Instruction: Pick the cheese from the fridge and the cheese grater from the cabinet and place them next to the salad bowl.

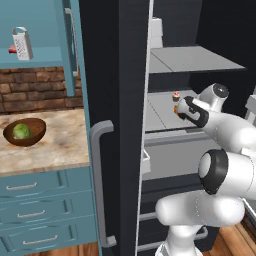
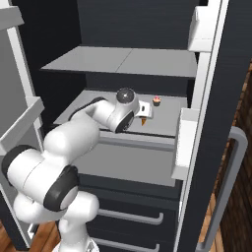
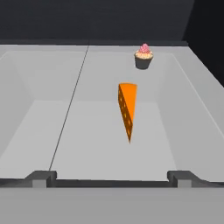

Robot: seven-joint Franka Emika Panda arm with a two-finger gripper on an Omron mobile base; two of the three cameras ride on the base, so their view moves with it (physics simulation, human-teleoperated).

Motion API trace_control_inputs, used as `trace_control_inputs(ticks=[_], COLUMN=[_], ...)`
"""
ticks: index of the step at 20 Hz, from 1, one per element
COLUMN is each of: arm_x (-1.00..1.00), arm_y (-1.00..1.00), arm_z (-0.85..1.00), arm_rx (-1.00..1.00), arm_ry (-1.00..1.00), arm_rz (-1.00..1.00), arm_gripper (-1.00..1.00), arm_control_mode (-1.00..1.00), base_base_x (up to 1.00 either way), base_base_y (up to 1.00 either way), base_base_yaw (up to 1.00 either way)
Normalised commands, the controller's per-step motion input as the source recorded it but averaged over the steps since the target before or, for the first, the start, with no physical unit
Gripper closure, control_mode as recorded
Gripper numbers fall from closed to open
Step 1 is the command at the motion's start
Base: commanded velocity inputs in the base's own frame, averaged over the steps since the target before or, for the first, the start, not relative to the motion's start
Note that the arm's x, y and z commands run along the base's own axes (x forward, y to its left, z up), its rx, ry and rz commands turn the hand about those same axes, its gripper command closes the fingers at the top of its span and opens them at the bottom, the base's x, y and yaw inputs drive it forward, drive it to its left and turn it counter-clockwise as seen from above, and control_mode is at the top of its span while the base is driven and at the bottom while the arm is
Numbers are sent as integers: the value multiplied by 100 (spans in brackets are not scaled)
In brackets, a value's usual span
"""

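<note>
Inside the open fridge, the white arm reaches over a grey middle shelf, its pincer spread wide with both dark tips apart and nothing between them. The cheese, a small orange wedge, lies on that shelf straight ahead of the tips, thin point toward the hand, apparently lined up for a grasp not yet made. A pink-topped cupcake stands farther back on the same shelf, near the wedge but apart from it.

The hand view gives the clearest look at the wedge and the gap still to close; in the right base view the wrist covers most of it, leaving an orange tip showing beside the hand. The left base view alone takes in the rest of the job: the cheese grater waiting upright on the shelf of the open teal cabinet, and the salad bowl with its lettuce on the surface below, where both items are meant to land.
</note>
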Motion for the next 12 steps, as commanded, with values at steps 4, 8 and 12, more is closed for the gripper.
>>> trace_control_inputs(ticks=[4,8,12], arm_x=[30,20,17], arm_y=[-1,0,0], arm_z=[-4,-17,-22], arm_rx=[0,0,0], arm_ry=[1,1,0], arm_rz=[0,0,0], arm_gripper=[-100,-100,-100], arm_control_mode=[-100,-100,-100], base_base_x=[0,0,0], base_base_y=[0,0,0], base_base_yaw=[0,0,0])
